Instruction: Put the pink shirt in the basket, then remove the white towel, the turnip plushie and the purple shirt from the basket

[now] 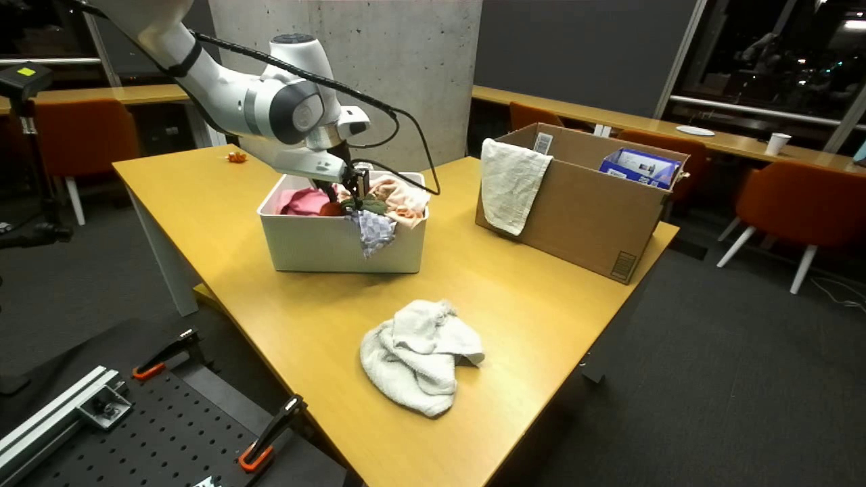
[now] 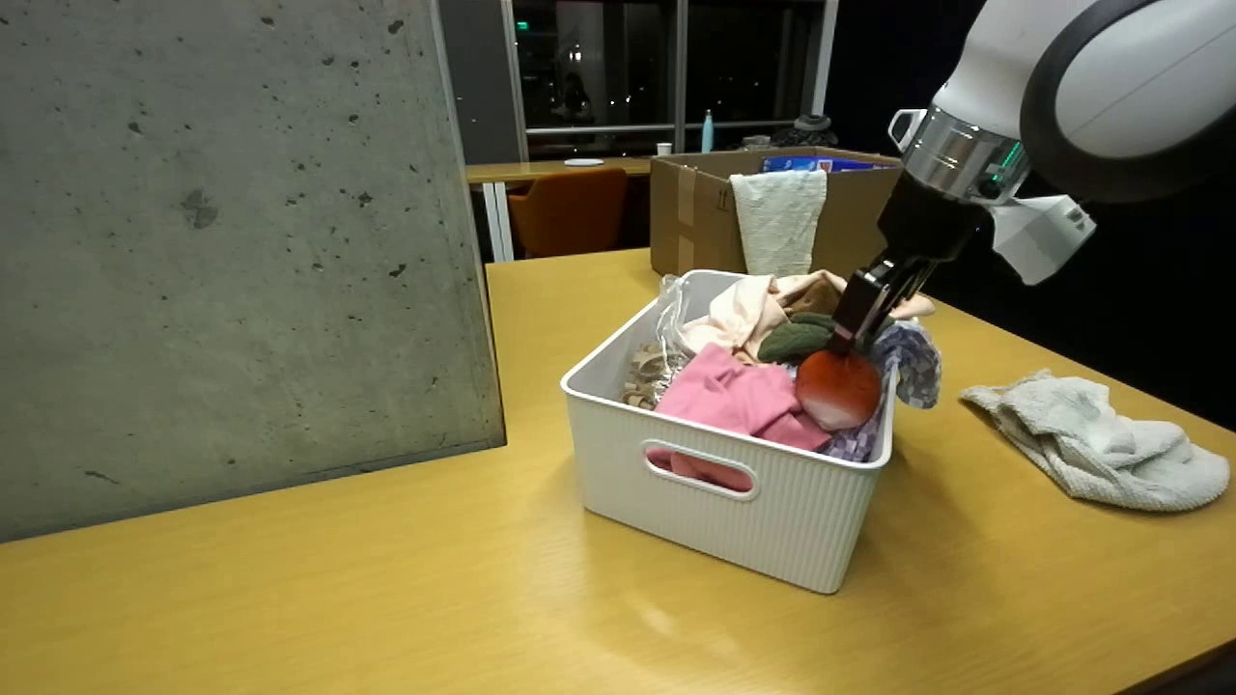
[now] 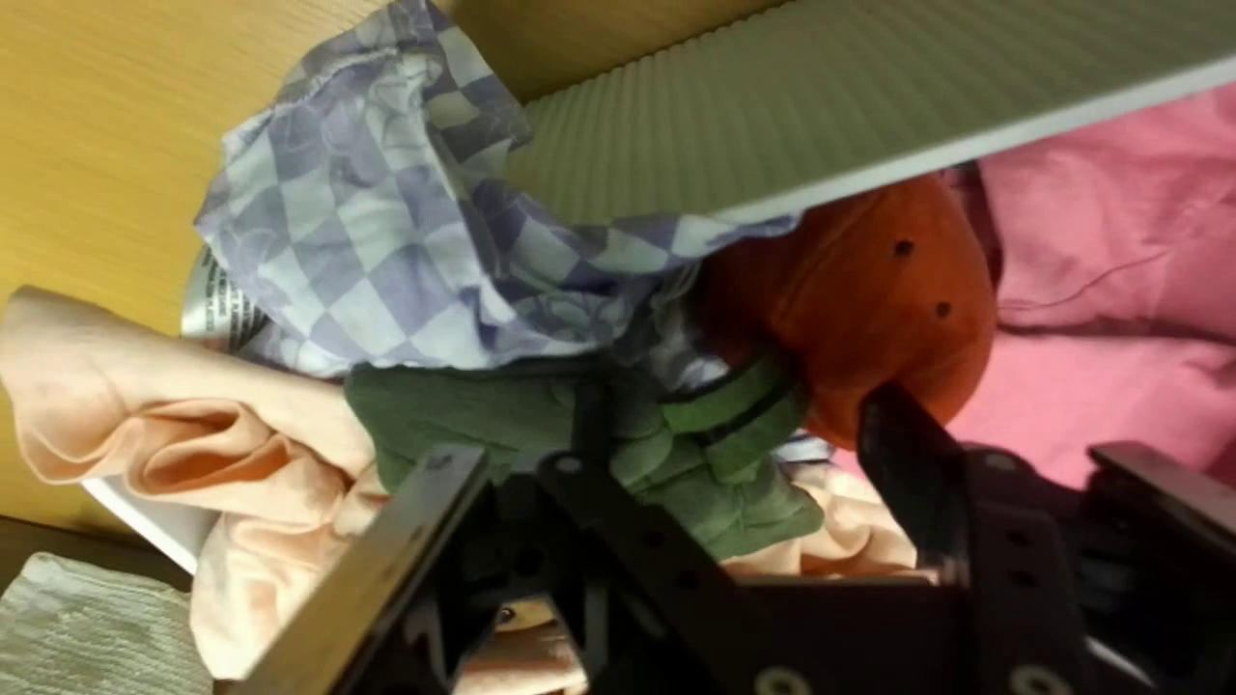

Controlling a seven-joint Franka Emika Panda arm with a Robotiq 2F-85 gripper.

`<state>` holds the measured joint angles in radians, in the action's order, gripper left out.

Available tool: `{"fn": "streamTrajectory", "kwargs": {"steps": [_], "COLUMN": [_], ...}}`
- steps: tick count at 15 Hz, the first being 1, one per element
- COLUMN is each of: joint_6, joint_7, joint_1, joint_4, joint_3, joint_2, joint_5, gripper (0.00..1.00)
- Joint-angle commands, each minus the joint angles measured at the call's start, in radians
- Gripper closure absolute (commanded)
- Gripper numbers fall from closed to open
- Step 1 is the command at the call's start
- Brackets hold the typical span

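Note:
The white basket (image 1: 342,250) stands on the table and also shows in an exterior view (image 2: 618,463). The pink shirt (image 2: 724,391) lies inside it. The turnip plushie, with a red-orange body (image 3: 879,299) and green leaves, lies in the basket beside the pink shirt. The purple checkered shirt (image 3: 357,241) hangs partly over the basket's rim. A crumpled white towel (image 1: 423,355) lies on the table outside the basket. My gripper (image 3: 739,401) points down into the basket, open, its fingers apart on either side of the plushie's green leaves and stem. Contact cannot be told.
A peach cloth (image 1: 402,196) lies in the basket and over its rim. A cardboard box (image 1: 575,210) with another white cloth (image 1: 514,186) over its side stands nearby. A concrete pillar (image 2: 241,241) stands at the table's edge. A small orange item (image 1: 236,157) lies on the table.

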<state>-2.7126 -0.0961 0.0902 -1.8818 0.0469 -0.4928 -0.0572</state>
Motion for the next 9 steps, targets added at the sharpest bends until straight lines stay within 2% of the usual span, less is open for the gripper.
{"fn": "streamTrajectory", "kwargs": {"steps": [1, 6, 9], "joint_6": [-0.004, -0.01, -0.008], "joint_7": [0.019, 0.039, 0.059], "joint_1": [0.006, 0.014, 0.014], "joint_4": [-0.011, -0.053, -0.09], "joint_3": [-0.011, -0.022, -0.028], "joint_2": [0.01, 0.057, 0.111], "joint_5": [-0.025, -0.046, -0.065], "gripper": [0.66, 0.99, 1.0]}}
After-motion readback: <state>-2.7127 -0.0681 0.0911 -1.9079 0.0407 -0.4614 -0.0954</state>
